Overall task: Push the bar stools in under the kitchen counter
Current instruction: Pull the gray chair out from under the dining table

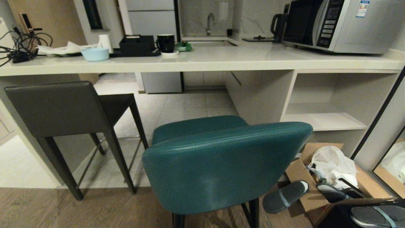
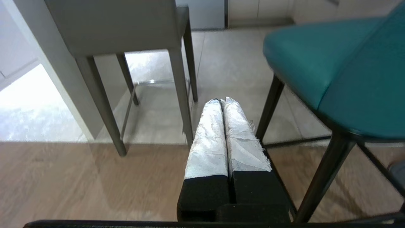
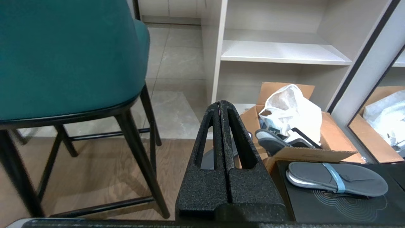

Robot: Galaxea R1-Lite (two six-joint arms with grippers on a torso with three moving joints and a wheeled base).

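The teal bar stool (image 1: pixel 221 161) stands right before me, its curved back towards me and its seat short of the kitchen counter (image 1: pixel 202 61). The dark grey bar stool (image 1: pixel 63 107) stands at the left with its seat under the counter's edge. Neither arm shows in the head view. My left gripper (image 2: pixel 221 100) is shut and empty, low between the grey stool's legs (image 2: pixel 180 95) and the teal stool (image 2: pixel 341 72), touching neither. My right gripper (image 3: pixel 220 103) is shut and empty, beside the teal stool (image 3: pixel 69 53) near its black legs.
A cardboard box (image 1: pixel 316 186) with a white bag and grey slippers (image 1: pixel 284 196) lies on the floor right of the teal stool. White shelving (image 1: pixel 326 120) fills the counter's right underside. On the counter stand a microwave (image 1: pixel 341 23), kettle, mug, bowl and cables.
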